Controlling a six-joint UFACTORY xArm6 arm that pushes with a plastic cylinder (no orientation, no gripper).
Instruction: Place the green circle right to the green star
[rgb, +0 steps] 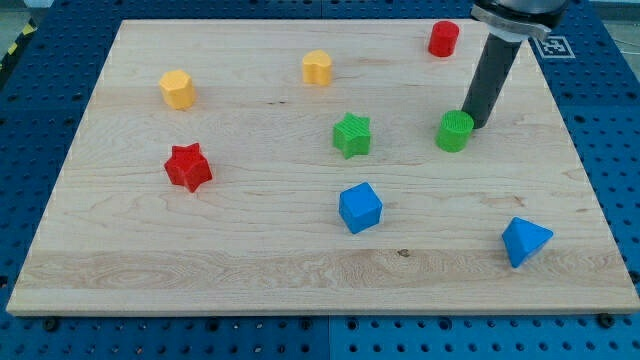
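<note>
The green circle (455, 131) stands on the wooden board (250, 260), right of centre. The green star (352, 135) lies to its left, about a hundred pixels away, at nearly the same height in the view. My tip (472, 124) sits right against the circle's upper right side, touching or almost touching it. The dark rod rises from there toward the view's top right.
A red cylinder (444, 38) stands near the top right. A yellow block (317, 67) and a yellow hexagon (177, 89) are at the upper left. A red star (188, 167) is at the left, a blue cube (360, 207) below centre, a blue triangular block (524, 241) at the lower right.
</note>
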